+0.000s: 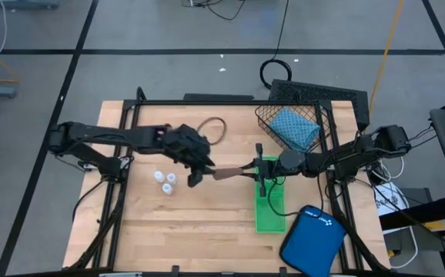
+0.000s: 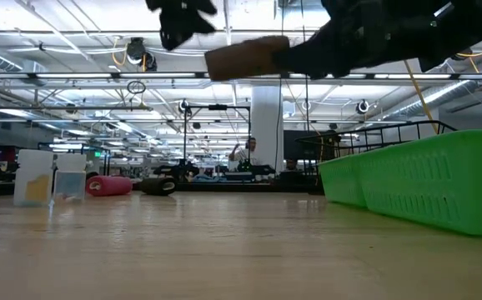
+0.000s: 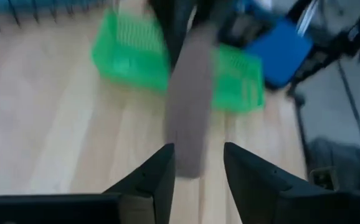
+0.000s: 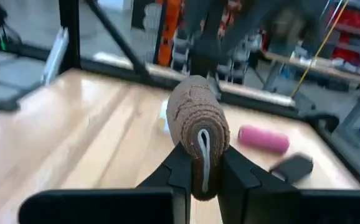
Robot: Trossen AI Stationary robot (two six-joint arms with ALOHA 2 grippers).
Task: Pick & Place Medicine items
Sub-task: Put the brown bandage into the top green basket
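A brown roll hangs in the air between both grippers, above the table. My right gripper comes in from the table's right and is shut on it. My left gripper is open, coming from the left, with its fingers still above and short of the roll's free end. A pink roll and a black roll lie on the wood. A few tiny white bottles stand near the left gripper. The teal pouch lies in a wire basket. My right gripper pinches the brown roll's right end between its two fingers, level from the table's right, with the fingers along the roll. The roll is lifted clear and lies about level, pointing toward my left gripper. My left gripper's open fingers are near the roll's free end but not yet around it.
A long green tray lies under the right gripper, and a smooth blue case sits at the near right corner. The thin brown loop is my left gripper's own cable. Bare wood stretches along the near left part.
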